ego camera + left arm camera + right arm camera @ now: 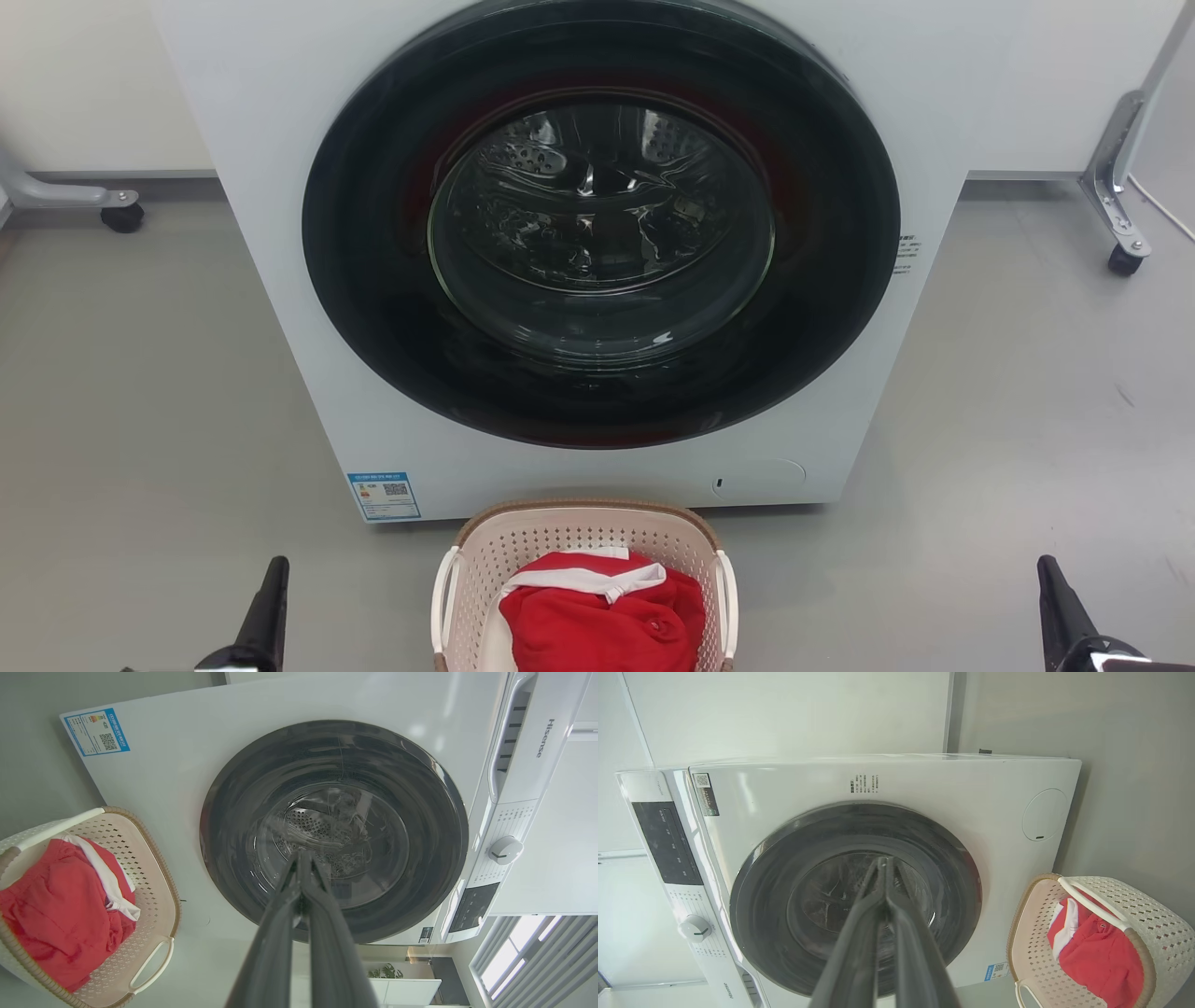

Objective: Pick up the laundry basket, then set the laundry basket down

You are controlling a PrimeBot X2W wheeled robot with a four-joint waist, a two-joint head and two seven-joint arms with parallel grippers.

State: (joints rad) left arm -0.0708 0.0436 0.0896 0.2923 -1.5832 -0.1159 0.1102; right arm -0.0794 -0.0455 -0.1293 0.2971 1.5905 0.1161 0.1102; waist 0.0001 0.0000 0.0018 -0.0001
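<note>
Laundry corner, likely set up in a lab-type room. Indicated by: white front-load washer (597, 271) stood on bare grey floor (140, 420), laundry basket (579, 537) holding a red garment (597, 625) placed before it, castered metal frame legs (1124, 260) seen at both sides, window blinds (528, 952) beyond.

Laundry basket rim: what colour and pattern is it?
Brown, with a braided look; the rim shows best in the left wrist view.

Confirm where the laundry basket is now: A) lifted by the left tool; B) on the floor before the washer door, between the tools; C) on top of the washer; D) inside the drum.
B: the laundry basket rests on the floor before the washer, with the left tool and right tool clear of it.
</note>
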